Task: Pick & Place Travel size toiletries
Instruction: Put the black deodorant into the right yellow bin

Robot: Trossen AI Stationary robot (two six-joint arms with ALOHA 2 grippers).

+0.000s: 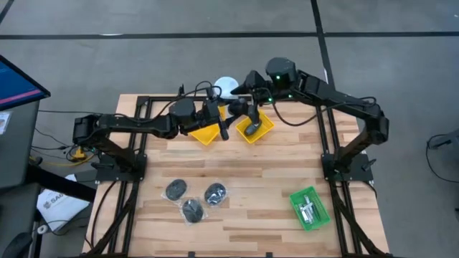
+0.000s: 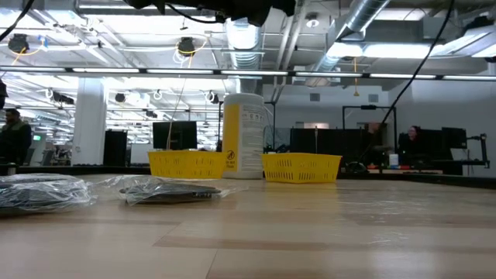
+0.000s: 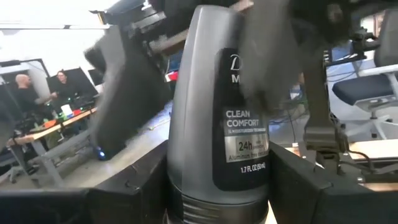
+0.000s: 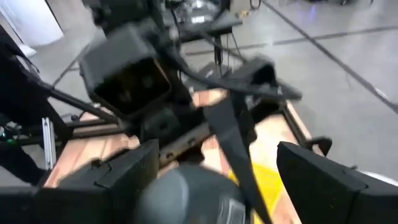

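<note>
Overhead, three dark grey discs in clear wrap lie on the wooden table (image 1: 251,179): one (image 1: 176,189), a second (image 1: 215,193) and a third (image 1: 191,211), clustered together and well apart from the two yellow trays. Those trays sit side by side near the white-capped yellow canister (image 1: 226,87); the left tray (image 1: 204,133) is partly under the left gripper (image 1: 222,118), and the right tray (image 1: 259,127) holds one black oblong piece (image 1: 252,129). One green tray (image 1: 310,208) with a few tiny silver pieces (image 1: 308,210) lies far from the canister, on the right arm's side.

The left wrist view shows what the high view hides: the left gripper's fingers are clamped on a grey deodorant bottle (image 3: 217,124), its label reading "Clean Comfort". From above that bottle cannot be made out among the two arms. The right gripper (image 1: 247,107) hangs just beside the left one, over the trays; its own view shows both fingers (image 4: 329,177) spread wide with the bottle's rounded grey top (image 4: 186,199) between them.

The low view shows the canister (image 2: 244,136) standing upright between both trays, two wrapped discs in front, and people at desks beyond.
</note>
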